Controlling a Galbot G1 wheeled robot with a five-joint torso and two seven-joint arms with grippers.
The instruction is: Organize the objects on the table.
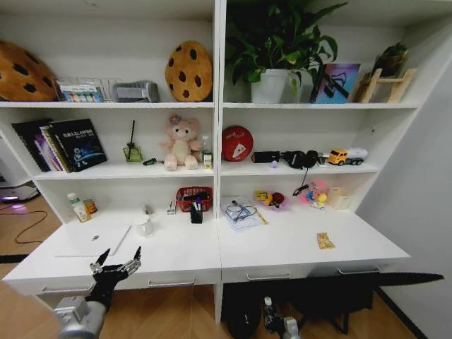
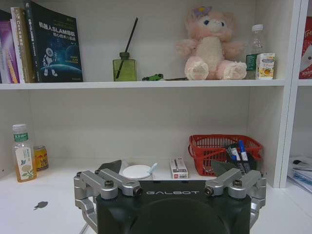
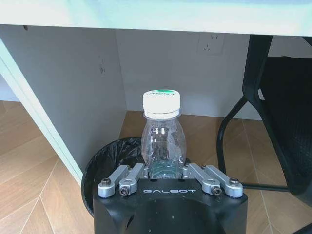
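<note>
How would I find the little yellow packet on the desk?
Start at the long white desk under the shelves and go to its right half, past the middle divider. The flat yellow packet lies alone near the front edge, in front of the colourful toys. It is the only flat yellow thing out on the open desktop.

The word "GALBOT" stands in pale letters on the black body of the left tool and again on the black body of the right tool. On the shelf, the dark book with a robot and a planet on its cover carries a title line in which "SLAM" can be read among Chinese characters too small to make out. The labels on the tea bottle, the small carton beside the plush bear and the flat box by the red basket bear print too small to read.
</note>
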